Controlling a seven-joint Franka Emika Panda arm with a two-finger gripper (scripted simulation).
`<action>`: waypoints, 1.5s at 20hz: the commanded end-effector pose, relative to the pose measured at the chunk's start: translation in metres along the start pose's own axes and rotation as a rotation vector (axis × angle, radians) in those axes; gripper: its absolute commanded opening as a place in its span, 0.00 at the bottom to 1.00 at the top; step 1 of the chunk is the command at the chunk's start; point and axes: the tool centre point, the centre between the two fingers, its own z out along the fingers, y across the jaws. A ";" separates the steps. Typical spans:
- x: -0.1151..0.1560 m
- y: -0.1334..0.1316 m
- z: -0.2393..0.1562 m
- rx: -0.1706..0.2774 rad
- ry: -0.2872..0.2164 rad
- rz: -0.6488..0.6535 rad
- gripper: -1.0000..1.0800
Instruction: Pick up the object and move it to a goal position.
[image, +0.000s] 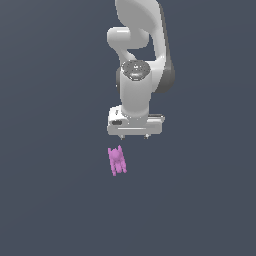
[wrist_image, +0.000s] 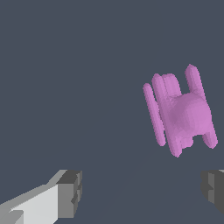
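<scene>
The object (image: 117, 160) is a small pink-purple lumpy item with short prongs. It lies on the dark grey floor, just below and to the exterior view's left of the white hand. It also shows in the wrist view (wrist_image: 181, 113), apart from both fingers and off the line between them. My gripper (image: 133, 136) hangs above the floor, with only its short fingertips showing under the hand. In the wrist view the gripper (wrist_image: 142, 192) is open wide and empty, with one dark finger pad (wrist_image: 70, 193) and the other (wrist_image: 213, 189) far apart.
The white arm (image: 137, 60) rises behind the hand at the top of the exterior view. The flat dark grey floor (image: 50, 200) fills the rest of the view. No goal marker shows.
</scene>
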 end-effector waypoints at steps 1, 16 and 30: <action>0.000 0.000 0.000 0.000 0.000 0.000 0.96; -0.005 -0.020 -0.002 -0.004 -0.011 -0.085 0.96; 0.032 0.039 0.018 -0.015 -0.011 -0.192 0.96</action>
